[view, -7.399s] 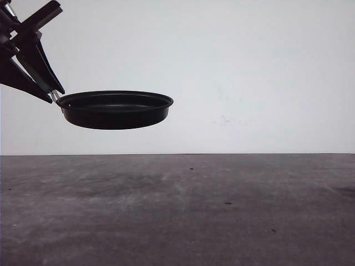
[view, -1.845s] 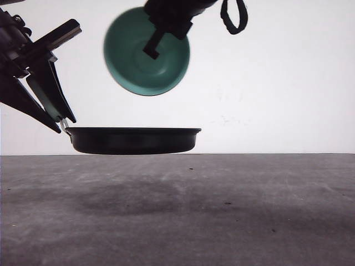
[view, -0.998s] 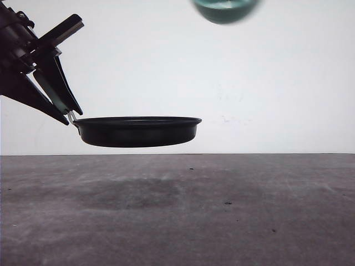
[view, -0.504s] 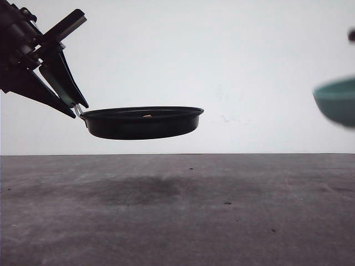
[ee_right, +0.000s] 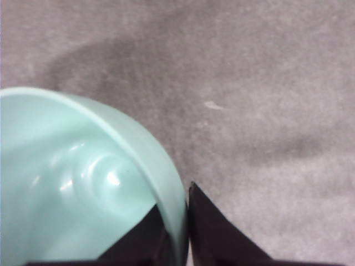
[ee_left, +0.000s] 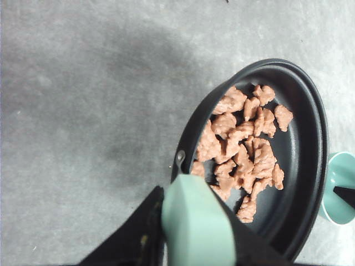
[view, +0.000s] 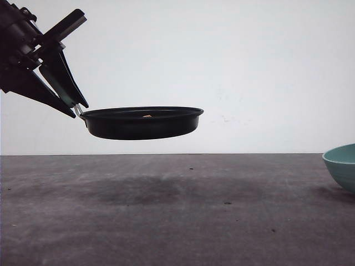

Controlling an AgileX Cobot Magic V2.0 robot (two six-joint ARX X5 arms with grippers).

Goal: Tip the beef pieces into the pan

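Bowl (view: 341, 166) now down at table level, well right of the pan (view: 141, 122); half a second ago it hung blurred, higher. Right gripper (ee_right: 186, 244) pinches its rim; light, rigid, empty. Left gripper (view: 58, 83) clamps the mint handle (ee_left: 194, 227), holding the pan aloft, level. Beef pieces (ee_left: 241, 147), roughly twenty, lie just beyond the handle; small, soft, likely to slide if tilted. One pan, one bowl.

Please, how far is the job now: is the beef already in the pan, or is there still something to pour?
The pour looks done: the beef pieces lie in the pan, and the teal bowl looks empty. In hand: the left gripper holds the pan by its handle above the table; the right gripper pinches the bowl's rim, low by the table. Probably left: setting both down.
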